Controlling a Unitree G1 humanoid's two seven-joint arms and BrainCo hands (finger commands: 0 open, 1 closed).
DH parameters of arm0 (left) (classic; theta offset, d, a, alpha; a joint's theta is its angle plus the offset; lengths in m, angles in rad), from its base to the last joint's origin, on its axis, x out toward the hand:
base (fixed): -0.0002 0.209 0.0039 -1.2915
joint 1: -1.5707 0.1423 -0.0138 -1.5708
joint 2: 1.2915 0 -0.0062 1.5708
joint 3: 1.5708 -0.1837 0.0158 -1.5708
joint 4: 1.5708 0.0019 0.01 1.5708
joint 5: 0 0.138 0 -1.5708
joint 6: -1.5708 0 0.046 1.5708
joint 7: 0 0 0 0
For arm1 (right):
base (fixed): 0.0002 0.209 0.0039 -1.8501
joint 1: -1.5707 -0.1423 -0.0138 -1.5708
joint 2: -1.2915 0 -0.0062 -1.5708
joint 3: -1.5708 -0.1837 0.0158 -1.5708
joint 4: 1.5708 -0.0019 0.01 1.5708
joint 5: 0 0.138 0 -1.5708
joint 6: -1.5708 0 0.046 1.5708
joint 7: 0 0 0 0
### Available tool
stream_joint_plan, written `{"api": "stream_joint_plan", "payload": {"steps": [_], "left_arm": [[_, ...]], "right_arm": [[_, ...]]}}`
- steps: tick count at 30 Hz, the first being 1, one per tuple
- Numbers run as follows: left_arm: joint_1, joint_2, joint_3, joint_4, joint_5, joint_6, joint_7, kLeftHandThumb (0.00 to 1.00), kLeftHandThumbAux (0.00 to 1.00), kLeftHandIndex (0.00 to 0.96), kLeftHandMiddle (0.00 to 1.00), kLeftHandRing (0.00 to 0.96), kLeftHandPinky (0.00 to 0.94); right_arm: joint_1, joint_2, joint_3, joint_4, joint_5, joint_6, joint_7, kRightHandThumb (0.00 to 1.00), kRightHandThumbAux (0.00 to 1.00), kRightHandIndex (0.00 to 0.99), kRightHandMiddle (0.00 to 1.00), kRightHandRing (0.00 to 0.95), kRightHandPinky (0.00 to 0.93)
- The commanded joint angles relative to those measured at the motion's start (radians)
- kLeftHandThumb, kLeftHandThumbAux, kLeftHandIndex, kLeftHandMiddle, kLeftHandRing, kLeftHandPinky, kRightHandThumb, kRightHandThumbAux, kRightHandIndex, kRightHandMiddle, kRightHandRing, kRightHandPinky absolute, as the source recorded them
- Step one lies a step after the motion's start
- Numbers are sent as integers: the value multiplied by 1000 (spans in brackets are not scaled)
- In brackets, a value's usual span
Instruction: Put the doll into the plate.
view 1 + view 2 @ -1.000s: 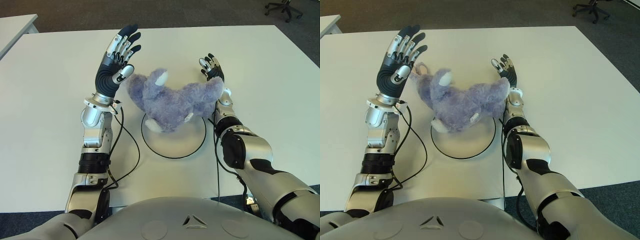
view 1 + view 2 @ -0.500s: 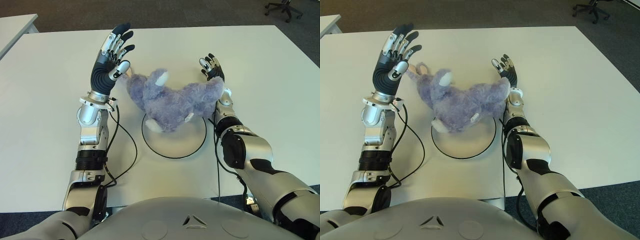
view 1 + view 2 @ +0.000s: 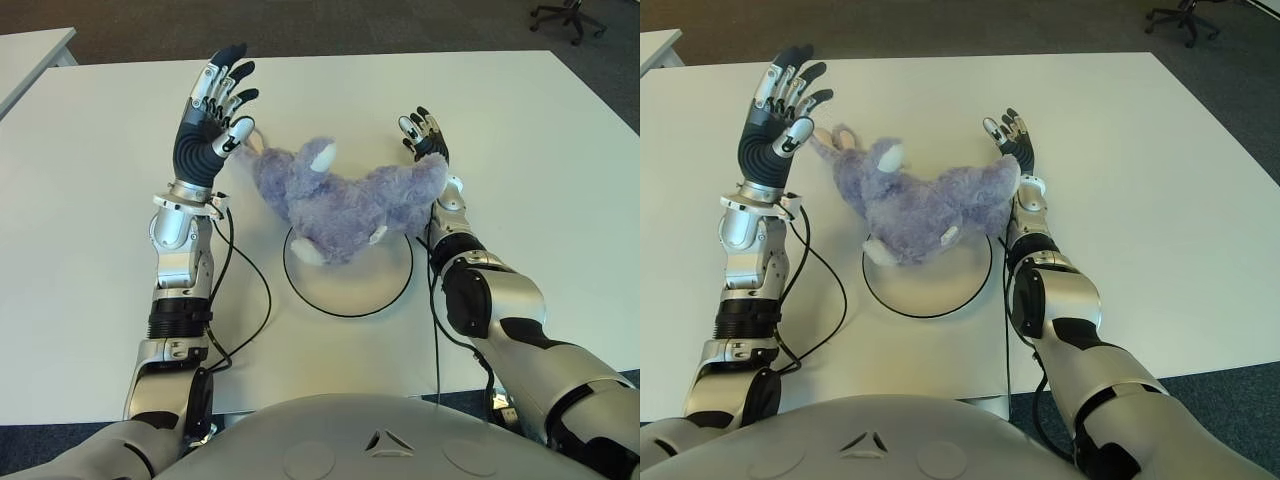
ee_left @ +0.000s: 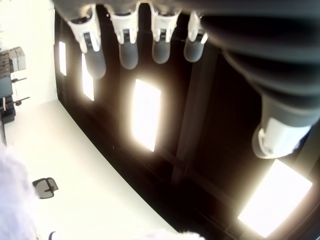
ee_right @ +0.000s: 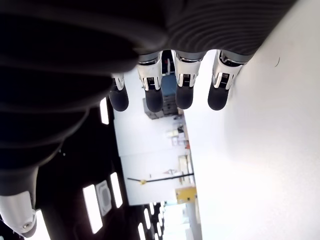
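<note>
A fluffy lavender doll [image 3: 340,203] lies sprawled over the far half of a round white plate [image 3: 350,285] with a thin dark rim, its body covering the plate's edge from about ten o'clock round to two o'clock and spilling beyond it onto the white table [image 3: 540,140]; the near half of the plate is bare. The left hand [image 3: 212,118] is raised at about ten o'clock from the plate, palm turned toward the doll, fingers spread and straight, holding nothing; its thumb tip shows just beside the doll's pale ear, and whether they touch cannot be told. The left wrist view confirms the extended fingers [image 4: 128,42] with only a sliver of fur at the edge. The right hand [image 3: 424,134] stands at about one o'clock from the plate, against the doll's right end, its fingers likewise stretched out and ungrasping, as the right wrist view shows [image 5: 182,85]. A black cable [image 3: 243,300] loops on the table beside the left forearm.
</note>
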Motion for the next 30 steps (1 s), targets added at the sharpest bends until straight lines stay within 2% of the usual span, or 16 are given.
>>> {"api": "stream_joint_plan", "payload": {"steps": [1,7,8,9,18,23,30], "left_arm": [[-15,5,11,31,-10,-1,7,231,528,0,60,87,131],[-22,4,21,49,-3,-13,20,238,532,0,71,95,138],[-24,4,24,56,6,-24,27,180,530,0,80,99,135],[-27,3,27,64,10,-32,31,164,529,0,83,100,135],[-43,-4,37,107,17,-77,46,112,542,0,106,115,124],[-48,-3,39,128,36,-104,65,50,509,0,116,126,123],[-54,-1,38,147,63,-130,94,29,490,0,129,136,124]], "right_arm": [[65,18,-2,51,3,49,-5,67,600,16,44,42,60],[65,16,-4,52,5,52,-3,71,581,20,43,42,64],[64,16,-4,52,5,53,-2,69,576,22,40,38,57],[64,16,-4,52,6,54,-1,69,574,23,39,37,55],[63,16,-4,52,5,54,-1,65,585,20,39,38,58],[63,16,-5,52,6,54,-2,63,586,19,40,38,56],[64,15,-6,52,7,55,-3,64,591,20,42,40,60]]}}
